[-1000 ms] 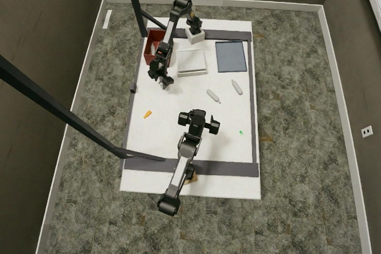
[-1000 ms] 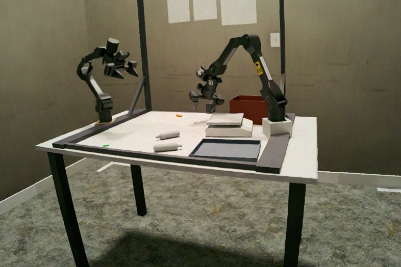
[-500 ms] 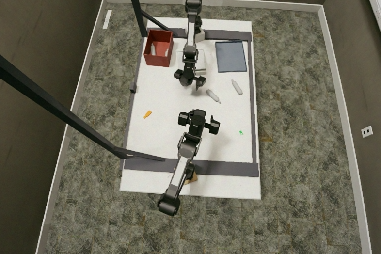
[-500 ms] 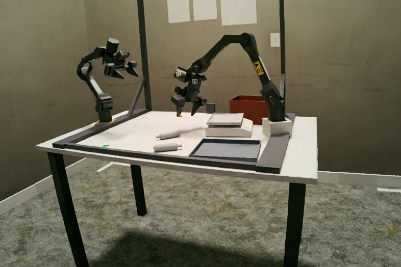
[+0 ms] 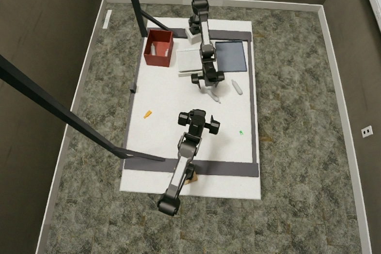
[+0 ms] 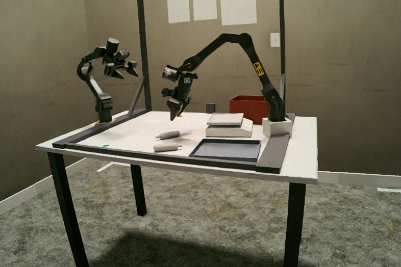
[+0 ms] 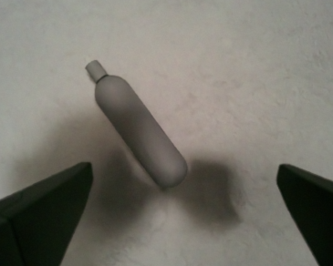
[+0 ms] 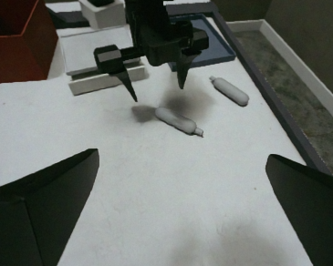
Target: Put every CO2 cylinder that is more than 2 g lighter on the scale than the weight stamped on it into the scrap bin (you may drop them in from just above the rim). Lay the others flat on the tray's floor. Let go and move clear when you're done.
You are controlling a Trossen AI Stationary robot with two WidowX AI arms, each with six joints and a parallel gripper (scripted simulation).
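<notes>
A grey cylinder [image 5: 213,95] [image 6: 169,134] [image 7: 140,130] [image 8: 176,121] lies on the table. My left gripper [image 5: 208,87] [image 6: 178,115] [image 7: 185,171] [image 8: 159,95] is open and empty above its rounded end. A second cylinder [image 5: 237,87] [image 6: 166,147] [image 8: 231,91] lies near the blue tray [image 5: 230,55] [image 6: 226,151], which is empty. Two cylinders [image 5: 153,49] [image 5: 166,52] are in the red bin [image 5: 158,61] [image 6: 247,108] [image 8: 22,57]. The scale [image 5: 188,60] [image 6: 228,130] has a bare pan in the exterior view. My right gripper [image 6: 130,77] [image 8: 182,158] is open and empty, high above the table. No stamped weights are readable.
An orange piece [image 5: 147,114] [image 6: 180,116] and a green piece [image 5: 241,132] [image 6: 105,145] lie on the table. A dark block [image 5: 133,87] [image 6: 210,108] is at one side rail. Frame posts rise beyond the bin and near the right arm's base.
</notes>
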